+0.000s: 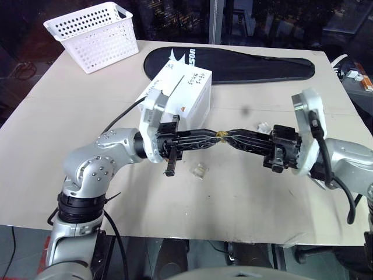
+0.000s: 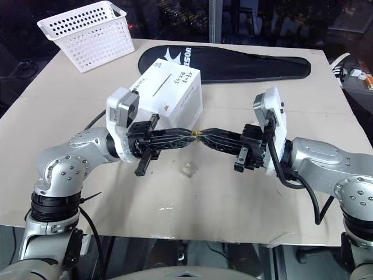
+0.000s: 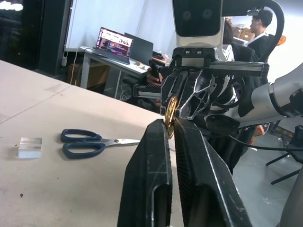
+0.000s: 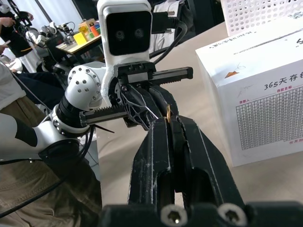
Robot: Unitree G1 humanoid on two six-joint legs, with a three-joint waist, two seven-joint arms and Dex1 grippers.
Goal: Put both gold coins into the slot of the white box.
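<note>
Above the middle of the table (image 1: pixel 52 146), my left gripper (image 1: pixel 217 135) and my right gripper (image 1: pixel 226 135) meet tip to tip, both pairs of fingers pressed together on a single gold coin (image 3: pixel 171 113) held on edge between them, a handover caught midway. The white box (image 2: pixel 175 96) stands just behind the meeting point, its slot (image 2: pixel 162 83) on the top face, unobstructed, with nothing visibly entering it. I judge the task barely begun: this coin has yet to reach the slot, and I cannot find the second coin in these views, nor tell whether it is already inside the box. Room to move looks fair: the way from the coin up to the slot is short and open, though my left wrist sits close against the box's front corner, so a careless lift could nudge it. A small clear cube (image 1: pixel 199 170) lies on the table below my fingers, scissors (image 3: pixel 90 142) lie off to one side, a white basket (image 1: pixel 96 35) and a black racket cover (image 1: pixel 233 61) sit near the far edge, well apart from the box.
</note>
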